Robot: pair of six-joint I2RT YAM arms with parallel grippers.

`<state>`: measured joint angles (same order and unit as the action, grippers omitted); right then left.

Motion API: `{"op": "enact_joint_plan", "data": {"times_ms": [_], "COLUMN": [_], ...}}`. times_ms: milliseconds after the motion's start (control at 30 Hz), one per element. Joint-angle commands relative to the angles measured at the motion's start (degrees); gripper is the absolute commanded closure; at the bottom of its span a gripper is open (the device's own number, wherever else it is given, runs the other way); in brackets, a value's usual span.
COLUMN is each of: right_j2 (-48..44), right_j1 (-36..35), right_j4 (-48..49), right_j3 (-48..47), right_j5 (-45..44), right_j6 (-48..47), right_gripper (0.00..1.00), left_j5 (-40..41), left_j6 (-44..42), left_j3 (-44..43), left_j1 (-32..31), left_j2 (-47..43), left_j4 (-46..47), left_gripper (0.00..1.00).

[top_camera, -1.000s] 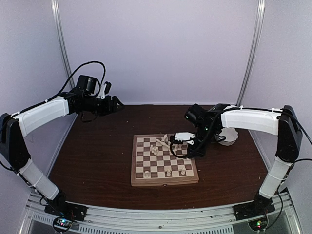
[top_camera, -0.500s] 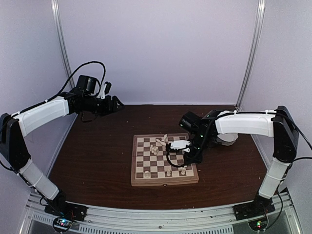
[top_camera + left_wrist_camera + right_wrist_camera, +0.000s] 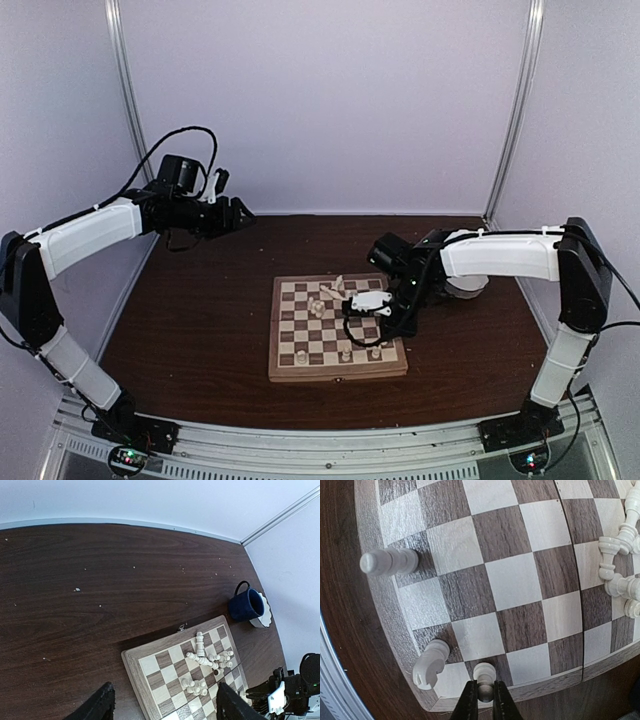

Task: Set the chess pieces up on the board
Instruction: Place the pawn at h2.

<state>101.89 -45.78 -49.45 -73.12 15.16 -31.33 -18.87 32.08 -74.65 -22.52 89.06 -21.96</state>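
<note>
The board (image 3: 300,330) lies in the middle of the table, also in the left wrist view (image 3: 150,667). Several cream chess pieces (image 3: 325,298) lie toppled in a heap on its far half (image 3: 210,659). My right gripper (image 3: 484,700) hangs over the board's near right corner (image 3: 384,336), shut on the head of a small pawn (image 3: 484,672) that stands upright on a dark square by the rim. A knight (image 3: 431,664) and another piece (image 3: 387,561) stand along the near edge. My left gripper (image 3: 237,213) hovers high at the back left, open and holding nothing (image 3: 165,712).
A dark blue mug (image 3: 246,605) sits beside a white scalloped bowl (image 3: 263,616) to the right of the board, behind my right arm (image 3: 465,283). Booth walls close the table at the back and sides. Bare brown tabletop (image 3: 190,320) lies left of the board.
My right gripper has moved from the board's far right part toward its near right corner and come down there. The left arm has stayed still.
</note>
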Motion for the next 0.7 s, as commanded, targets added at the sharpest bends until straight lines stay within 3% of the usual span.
{"op": "enact_joint_plan", "data": {"times_ms": [0,333,533,667], "right_j2": [-1.32,-0.95,-2.08,-3.97], "right_j1": [-0.01,-0.01,-0.03,0.03], "right_j4": [0.31,0.57,0.23,-2.65], "right_j3": [1.45,1.77,1.09,-1.93], "right_j5": [-1.91,-2.74,-3.25,-3.5], "right_j6": [-0.48,-0.57,0.2,0.36], "right_gripper": [0.89,0.87,0.68,0.63], "left_j5": [-0.66,-0.69,-0.64,-0.55], "left_j6": [0.22,0.27,0.18,0.18], "left_j3": [-0.76,-0.75,-0.76,-0.76], "left_j1": [0.55,0.55,0.55,0.55], "left_j2": [0.33,0.06,-0.13,-0.11], "left_j4": [2.68,2.62,2.66,2.68], "left_gripper": [0.31,0.31,0.31,0.31]}}
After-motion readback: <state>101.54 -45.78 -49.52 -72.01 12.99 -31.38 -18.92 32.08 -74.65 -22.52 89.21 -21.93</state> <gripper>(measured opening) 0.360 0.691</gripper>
